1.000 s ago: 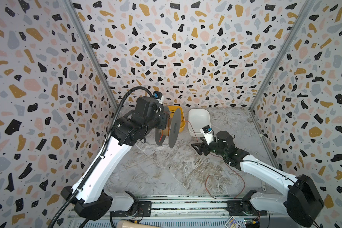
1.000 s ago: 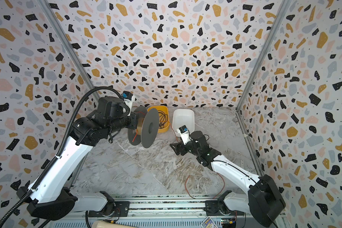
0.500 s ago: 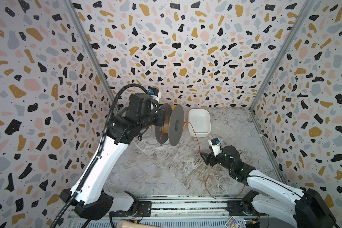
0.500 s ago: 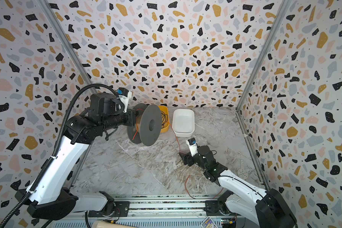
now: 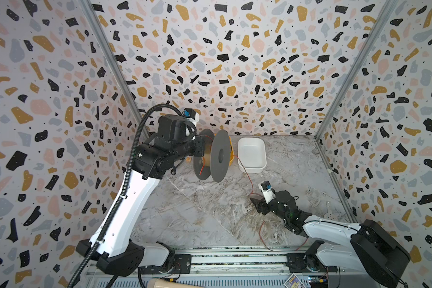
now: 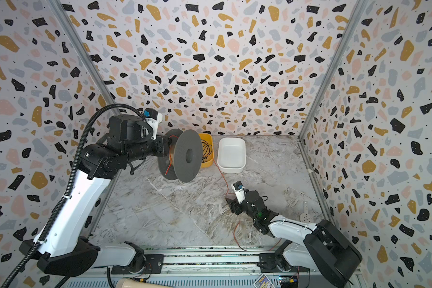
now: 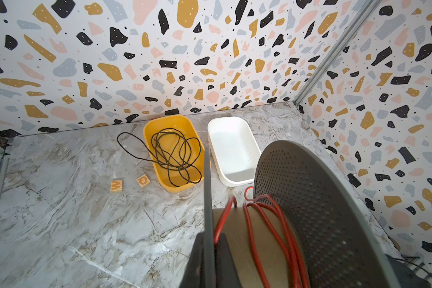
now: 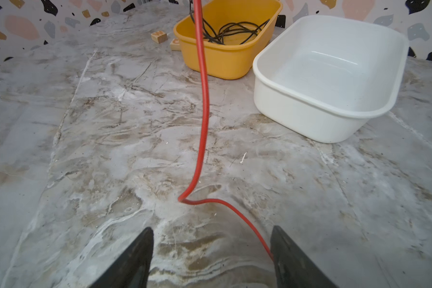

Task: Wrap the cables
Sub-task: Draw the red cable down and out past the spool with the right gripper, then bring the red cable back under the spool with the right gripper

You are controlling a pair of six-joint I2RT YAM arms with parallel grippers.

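The left fingers [image 7: 197,259] are closed on the thin edge of one flange of a grey cable spool [image 7: 309,199]. The spool is held in the air above the marble worktop [image 5: 197,212], with its flanges upright. A few turns of the red-orange wire [image 7: 260,217] are wound round the spool's brown core.

The right fingers [image 8: 292,256] are spread apart low over the worktop, and nothing is gripped by them. The wire is laid between them and touches the inner edge of one finger. Just ahead of the fingers the wire is bent in a sharp kink on the worktop. From the kink it is drawn up toward the spool, passing in front of a white tub [image 8: 297,107].

In both top views, more of the wire is seen in front of the right arm. It is laid in a loose curve on the worktop toward the front rail.

The white tub is set just beside a yellow tub [image 7: 165,119]. A tangled black wire [image 7: 175,154] is heaped in the yellow tub, with one loop spilled over its rim onto the worktop. Two small wooden letter blocks [image 7: 116,185] are placed near the yellow tub.
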